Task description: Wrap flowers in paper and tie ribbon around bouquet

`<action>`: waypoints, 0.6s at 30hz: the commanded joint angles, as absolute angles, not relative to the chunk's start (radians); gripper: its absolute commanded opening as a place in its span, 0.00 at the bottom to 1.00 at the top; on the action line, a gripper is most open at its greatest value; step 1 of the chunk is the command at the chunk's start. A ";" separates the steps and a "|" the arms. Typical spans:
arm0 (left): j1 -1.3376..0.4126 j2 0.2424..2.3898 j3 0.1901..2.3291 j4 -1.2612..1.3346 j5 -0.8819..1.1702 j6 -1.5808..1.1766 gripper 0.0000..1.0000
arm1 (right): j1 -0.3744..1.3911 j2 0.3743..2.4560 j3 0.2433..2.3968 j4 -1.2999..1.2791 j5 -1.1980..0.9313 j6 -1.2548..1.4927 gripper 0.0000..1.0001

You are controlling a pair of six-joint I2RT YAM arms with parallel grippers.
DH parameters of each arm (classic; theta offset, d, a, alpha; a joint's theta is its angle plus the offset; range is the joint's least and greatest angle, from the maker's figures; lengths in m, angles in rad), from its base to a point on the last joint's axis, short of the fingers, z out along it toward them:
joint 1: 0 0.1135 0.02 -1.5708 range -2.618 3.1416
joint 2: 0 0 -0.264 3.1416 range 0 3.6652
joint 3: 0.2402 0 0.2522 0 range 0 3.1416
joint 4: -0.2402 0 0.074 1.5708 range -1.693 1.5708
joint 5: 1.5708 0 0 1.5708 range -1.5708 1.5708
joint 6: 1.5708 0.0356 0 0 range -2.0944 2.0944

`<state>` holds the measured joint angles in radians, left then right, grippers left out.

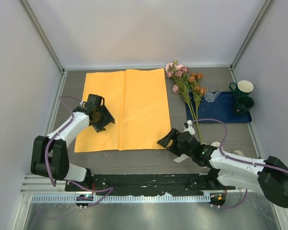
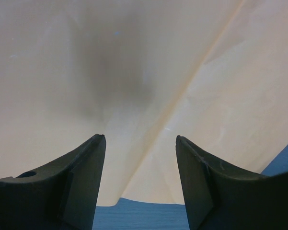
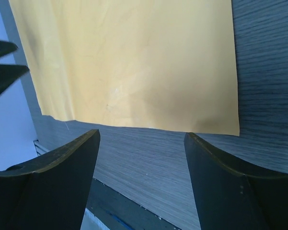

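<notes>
1. While the paper [image 1: 122, 108] is spread on the desk [image 1: 134, 160], the left fingers [image 2: 81, 177] are held open over it.
2. The right fingers [image 3: 220, 182] are held open near its corner.
3. Beside it the flowers [image 1: 182, 76] are laid.

Left arm [image 1: 62, 130]: white links, black joint housings, large black shoulder block. Right arm [image 1: 239, 165]: same build. A purple cable [image 1: 47, 153] runs along the left arm, and a second purple cable [image 1: 224, 129] runs along the right. Left gripper [image 2: 140, 137]: two dark matte fingers [image 2: 81, 182], wedge-shaped, tapering to blunt tips, with a round hole [image 2: 26, 174] in one. Right gripper [image 3: 142, 133]: matching fingers, with two small screws [image 3: 240, 189] in one. The bases are fixed to a black rail [image 1: 148, 181].
</notes>
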<state>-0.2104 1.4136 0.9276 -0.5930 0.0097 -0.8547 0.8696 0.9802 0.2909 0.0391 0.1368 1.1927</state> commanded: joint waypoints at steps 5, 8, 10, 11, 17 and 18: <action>-0.245 1.401 0.755 -0.471 0.020 -0.965 0.58 | 0.842 1.138 0.293 0.186 0.216 1.304 0.77; -0.274 1.399 0.720 -0.465 0.009 -1.002 0.53 | 0.804 1.207 0.298 0.227 0.190 1.273 0.76; -0.294 1.397 0.683 -0.462 0.009 -1.038 0.52 | 0.766 1.232 0.311 0.226 0.184 1.232 0.76; -0.314 1.397 0.670 -0.460 0.008 -1.052 0.52 | 0.750 1.250 0.316 0.222 0.180 1.212 0.76; -0.408 1.390 0.557 -0.408 0.043 -1.195 0.52 | 0.611 1.391 0.455 0.186 0.132 0.941 0.76; -0.425 1.387 0.543 -0.378 0.048 -1.216 0.52 | 0.597 1.448 0.478 0.193 0.117 0.907 0.76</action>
